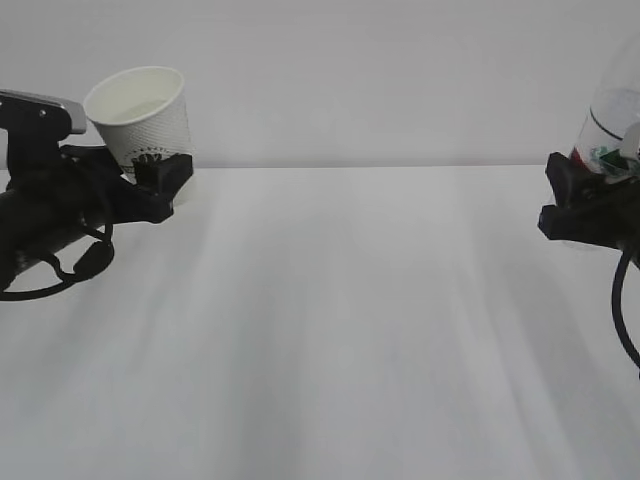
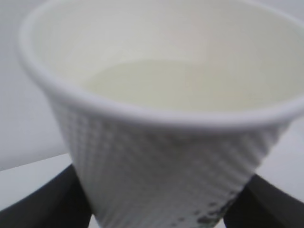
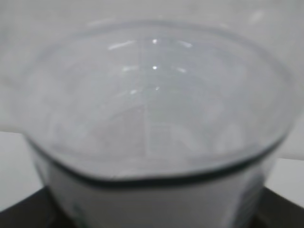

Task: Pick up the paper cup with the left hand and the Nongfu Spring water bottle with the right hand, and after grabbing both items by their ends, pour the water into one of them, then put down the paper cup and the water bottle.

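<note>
With the left claw [image 1: 160,178] clamped on the water-filled cup [image 1: 140,115] and the right claw [image 1: 580,200] on the bottle [image 1: 610,120], moving the cup further left came next.

Dimpled matt paper cup [image 2: 161,161], glossy plastic bottle [image 3: 152,142]

Lab-like test bench: bare white tabletop [image 1: 330,330], blank grey wall [image 1: 380,70] (no furnishings visible).

Apparently open table [image 1: 340,330] between end effectors
</note>
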{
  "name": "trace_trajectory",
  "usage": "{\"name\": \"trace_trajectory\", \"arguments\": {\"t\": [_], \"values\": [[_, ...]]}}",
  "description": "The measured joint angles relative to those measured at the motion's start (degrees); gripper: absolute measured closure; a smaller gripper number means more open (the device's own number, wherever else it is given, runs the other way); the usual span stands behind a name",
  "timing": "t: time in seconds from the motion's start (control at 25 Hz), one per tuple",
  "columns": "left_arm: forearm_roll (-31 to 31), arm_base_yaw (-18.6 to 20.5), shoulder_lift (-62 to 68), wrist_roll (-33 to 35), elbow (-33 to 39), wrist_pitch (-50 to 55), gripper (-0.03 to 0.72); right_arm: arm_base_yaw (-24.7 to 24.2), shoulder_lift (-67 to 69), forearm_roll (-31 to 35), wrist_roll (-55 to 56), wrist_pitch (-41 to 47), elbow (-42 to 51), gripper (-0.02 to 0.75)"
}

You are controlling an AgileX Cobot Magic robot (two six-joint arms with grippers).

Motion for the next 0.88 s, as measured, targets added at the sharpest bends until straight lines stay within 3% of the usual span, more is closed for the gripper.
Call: {"name": "trace_trajectory", "arguments": {"t": [0.88], "values": [[-0.53, 11.41, 0.00, 0.00, 0.00, 0.00, 0.159, 0.00, -0.02, 0.00, -0.24, 0.00, 0.00, 0.265]]}}
